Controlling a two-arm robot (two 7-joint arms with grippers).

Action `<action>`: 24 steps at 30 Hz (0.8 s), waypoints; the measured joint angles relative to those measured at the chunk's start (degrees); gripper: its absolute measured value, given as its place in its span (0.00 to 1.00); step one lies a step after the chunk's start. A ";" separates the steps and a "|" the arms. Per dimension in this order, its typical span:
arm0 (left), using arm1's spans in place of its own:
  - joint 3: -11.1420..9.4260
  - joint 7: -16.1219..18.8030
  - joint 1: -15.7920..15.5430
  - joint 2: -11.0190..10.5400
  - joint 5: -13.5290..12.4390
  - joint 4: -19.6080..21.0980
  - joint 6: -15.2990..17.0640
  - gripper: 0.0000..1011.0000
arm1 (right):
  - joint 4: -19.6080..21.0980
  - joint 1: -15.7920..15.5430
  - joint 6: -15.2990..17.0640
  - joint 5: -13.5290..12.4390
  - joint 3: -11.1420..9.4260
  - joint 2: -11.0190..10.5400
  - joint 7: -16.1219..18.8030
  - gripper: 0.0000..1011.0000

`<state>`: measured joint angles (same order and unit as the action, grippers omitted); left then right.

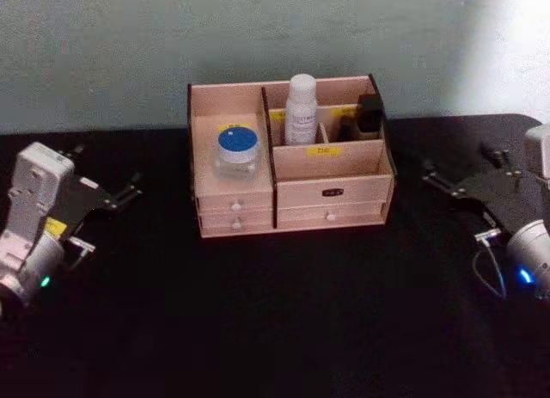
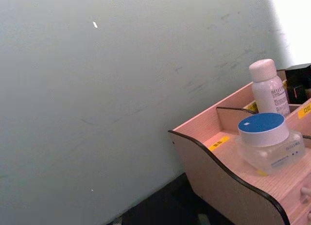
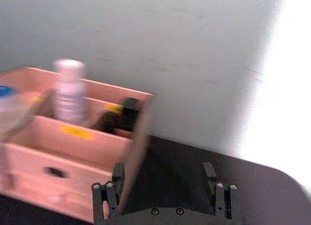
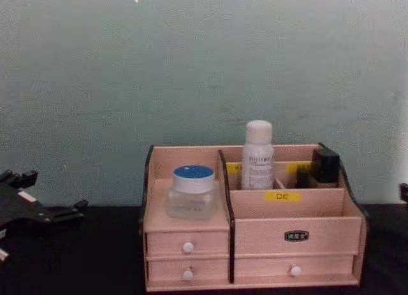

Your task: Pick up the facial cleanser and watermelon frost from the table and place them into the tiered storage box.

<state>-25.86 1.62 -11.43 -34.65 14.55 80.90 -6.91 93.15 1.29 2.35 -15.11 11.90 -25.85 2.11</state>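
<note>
Pale grey-green wall [image 4: 191, 65] backs a black table [image 1: 275, 329], with the things of the task gathered at its far middle. At the left edge the left gripper [image 1: 107, 202] rests low over the table, well apart from the box; its dark fingers [image 1: 127, 194] stand spread and hold nothing, and the chest view shows the same gripper [image 4: 51, 213] at its left edge, touching nothing. Right of it stands the tiered storage box [image 1: 331, 190], light wood with dark edges, yellow labels and white-knobbed drawers along its near face. On the left, lower tier of the box sits the watermelon frost [image 1: 235, 152], upright, its flat blue lid up; the left wrist view shows the jar [image 2: 269, 142] just beside the curved dark-edged side wall. In a far compartment, right of the jar, the facial cleanser [image 1: 302, 110] stands upright, taller than the walls around it. Farther right in the back row is a small black bottle [image 1: 369, 114]. At the right edge the right gripper [image 1: 451, 181] hangs over the table, well apart from the box, its jaws released wide and gripping nothing; the right wrist view shows its two fingers [image 3: 108, 198] parted with bare table between them.
</note>
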 joint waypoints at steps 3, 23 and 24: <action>0.00 0.00 0.00 0.00 0.00 0.00 0.00 0.99 | -1.70 0.08 -0.22 2.53 -0.68 2.04 -4.35 0.99; 0.00 0.00 0.00 0.00 0.00 0.00 0.00 0.99 | -9.21 2.82 0.32 7.06 -0.82 7.29 -9.76 0.99; 0.00 0.00 0.00 0.00 0.00 0.00 0.00 0.99 | -9.15 2.80 0.29 7.06 -0.81 7.25 -9.75 0.99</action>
<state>-25.86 1.62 -11.43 -34.64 14.55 80.90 -6.91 84.00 4.08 2.64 -8.04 11.09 -18.60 -7.65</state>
